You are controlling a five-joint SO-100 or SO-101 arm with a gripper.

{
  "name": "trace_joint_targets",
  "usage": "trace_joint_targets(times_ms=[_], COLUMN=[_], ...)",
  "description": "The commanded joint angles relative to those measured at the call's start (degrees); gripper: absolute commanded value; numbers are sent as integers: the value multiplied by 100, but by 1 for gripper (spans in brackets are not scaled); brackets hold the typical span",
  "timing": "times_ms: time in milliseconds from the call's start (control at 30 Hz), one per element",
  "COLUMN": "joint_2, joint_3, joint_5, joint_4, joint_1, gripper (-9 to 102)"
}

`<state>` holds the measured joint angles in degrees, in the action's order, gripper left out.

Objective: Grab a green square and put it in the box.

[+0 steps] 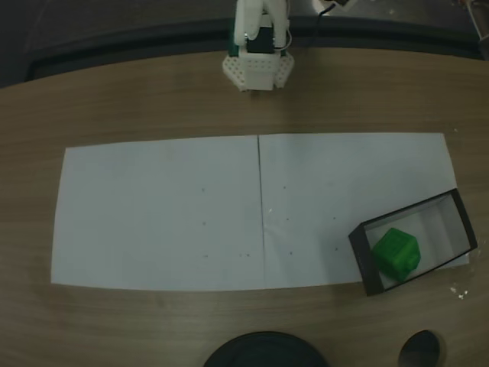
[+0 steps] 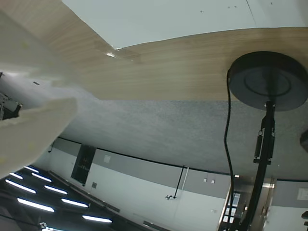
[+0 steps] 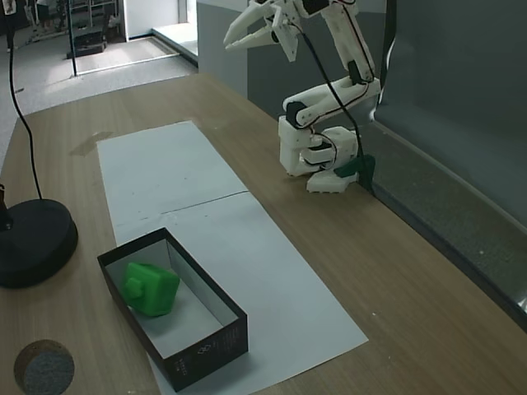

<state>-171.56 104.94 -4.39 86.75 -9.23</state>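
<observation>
green square [image 3: 151, 288] in box [image 3: 216, 341], gripper [image 3: 257, 33] raised apart

The white paper [image 1: 168, 210] on the table [image 1: 114, 99] lies bare from its left edge to the box [image 3: 216, 336] in a fixed view — open room for passing. The box sits at the paper's right end, its black walls standing around the green square [image 3: 151, 289]. The pincer [image 3: 262, 31] hangs high above the arm's base, well apart. A round black stand base [image 3: 31, 241] sits beside the box — near its wall.
</observation>
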Motion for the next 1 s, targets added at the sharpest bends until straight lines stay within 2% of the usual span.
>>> trace_joint_targets(times_ms=[0, 267, 733, 967], joint_2=[-958, -2013, -2769, -2769], joint_3=[940, 2725, 5713, 6750], joint_5=[-35, -642, -642, -589], joint_4=[-352, -1354, -2900, -3313], joint_1=[-123, -176, -158, -105], gripper=[0, 0, 0, 0])
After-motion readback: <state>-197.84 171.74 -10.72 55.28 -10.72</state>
